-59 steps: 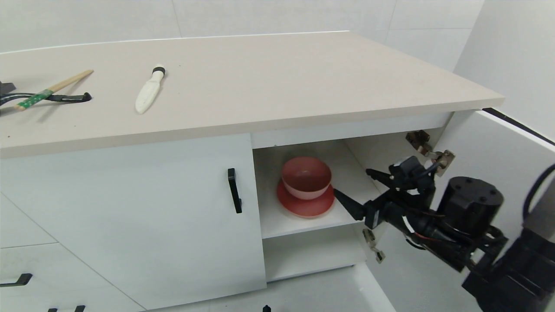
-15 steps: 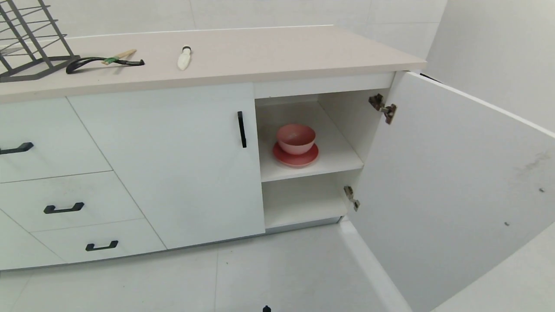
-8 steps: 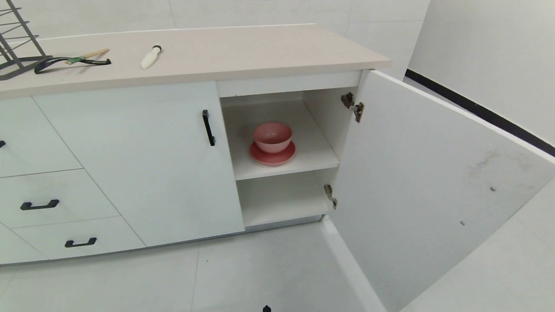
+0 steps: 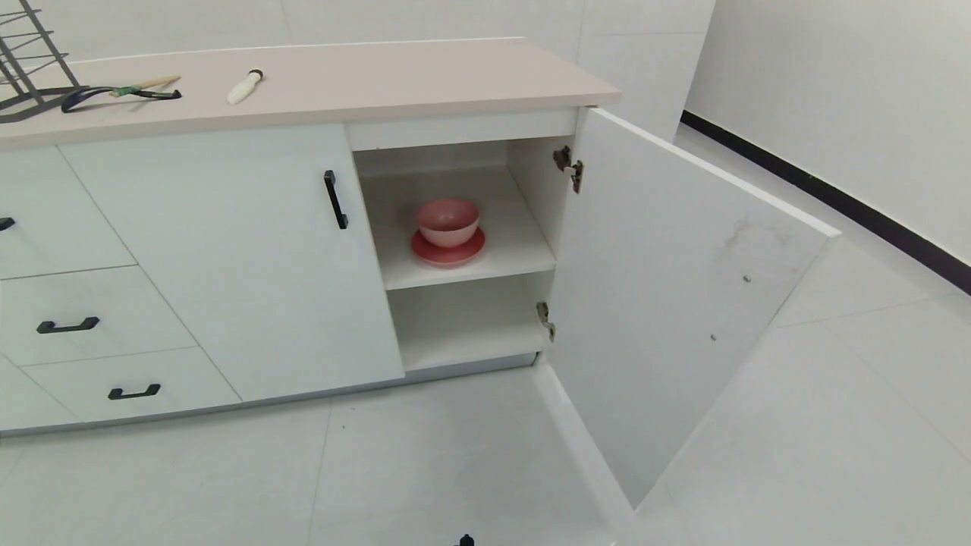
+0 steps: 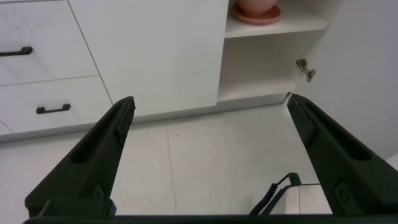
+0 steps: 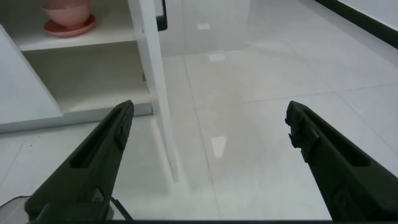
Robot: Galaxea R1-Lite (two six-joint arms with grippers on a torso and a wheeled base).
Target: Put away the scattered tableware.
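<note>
A pink bowl sits on a red plate on the upper shelf of the open cupboard. On the counter lie a white-handled utensil, a wooden stick with a green band and a black ladle. My left gripper is open and low over the floor, facing the cupboard, with the bowl and plate far ahead. My right gripper is open too, beside the door's edge, with the bowl and plate far off.
The cupboard door stands wide open over the tiled floor. The other door and the drawers to the left are closed. A black wire rack stands at the counter's far left. The lower shelf holds nothing.
The head camera has backed away from the cupboard and swung right, so everything sits smaller and further left. The right arm has drawn back from the shelf. Bowl and plate stay put.
</note>
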